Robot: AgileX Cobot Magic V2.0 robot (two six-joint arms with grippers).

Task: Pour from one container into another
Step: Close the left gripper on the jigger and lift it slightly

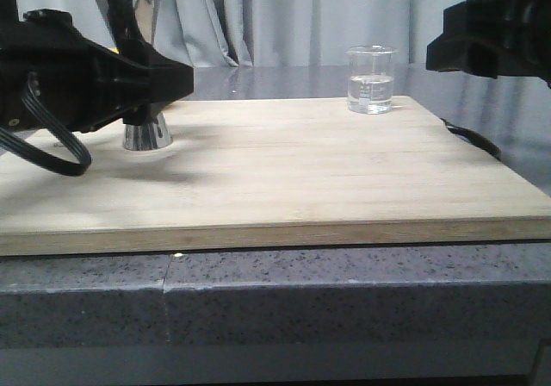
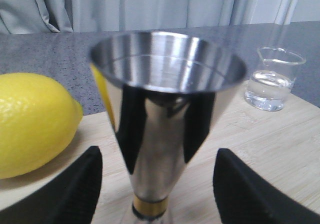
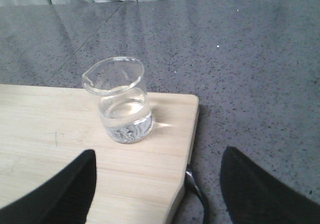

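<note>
The steel jigger (image 2: 165,134) — shiny, hourglass-shaped, gold-banded at its waist — stands upright at the far left of the wooden board (image 1: 284,179), between the spread fingers of the left gripper (image 2: 157,184). The glass beaker (image 1: 371,79), partly filled with clear liquid, sits at the far right corner — the right gripper (image 3: 157,184) hangs released near it.

Grey curtains (image 1: 284,15) behind; speckled grey countertop (image 1: 344,291).
</note>
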